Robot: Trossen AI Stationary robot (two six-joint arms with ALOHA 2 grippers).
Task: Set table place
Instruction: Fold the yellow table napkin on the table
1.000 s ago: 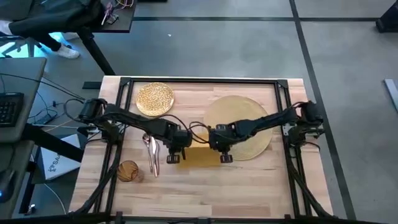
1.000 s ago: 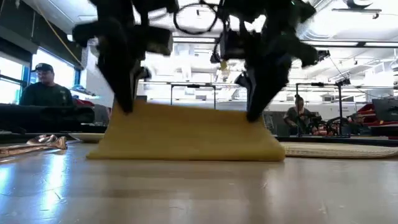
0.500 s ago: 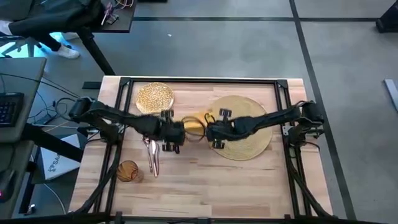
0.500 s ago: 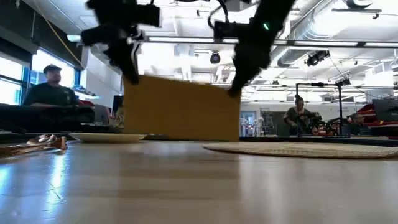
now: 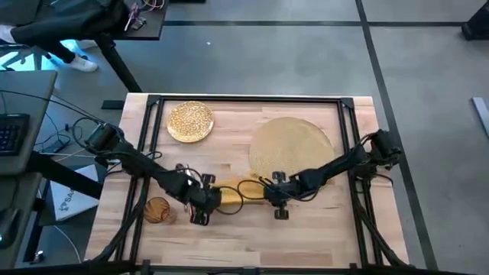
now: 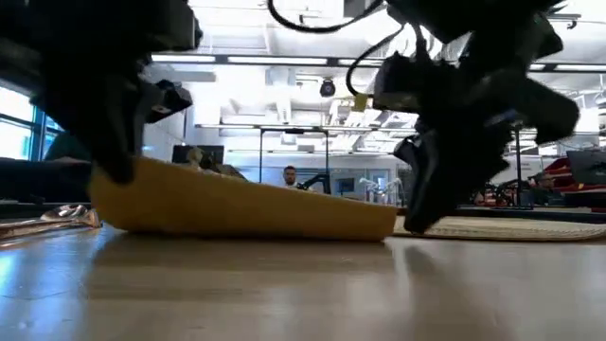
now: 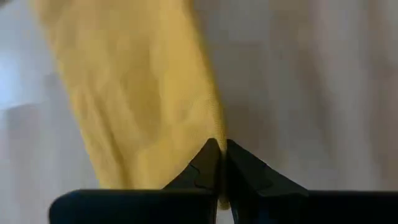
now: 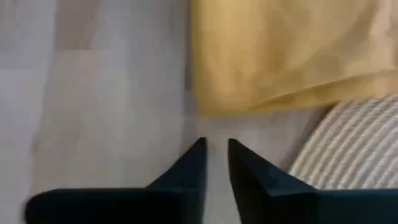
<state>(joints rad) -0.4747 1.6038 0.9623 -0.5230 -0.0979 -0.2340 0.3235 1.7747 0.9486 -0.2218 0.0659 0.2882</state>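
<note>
- Your left end effector (image 5: 200, 200) is low over the table (image 5: 306, 237), fingers pinched closed on one edge of the yellow napkin (image 5: 241, 192); the left wrist view shows the two tips (image 7: 211, 163) meeting on the cloth hem.
- Your right end effector (image 5: 278, 200) sits just beside the napkin's other end. Its fingers (image 8: 194, 167) stand a small gap apart with only bare table between them, nothing gripped; the cloth edge lies just ahead of the tips.
- The napkin spans between the two end effectors. In the low view the end by the left end effector is raised and the far end lies on the table (image 6: 284, 294).
- The straw mat (image 5: 291, 153) is just beyond the right end effector; its striped edge shows beside the right fingers in the wrist view.
- The gold plate (image 5: 190, 121) is well beyond the left end effector, near the table's far rail.
- The amber tumbler (image 5: 157, 209) is just outboard of the left end effector.
- Cutlery (image 6: 52, 220) shows in the low view, on the table behind the left end effector.
</note>
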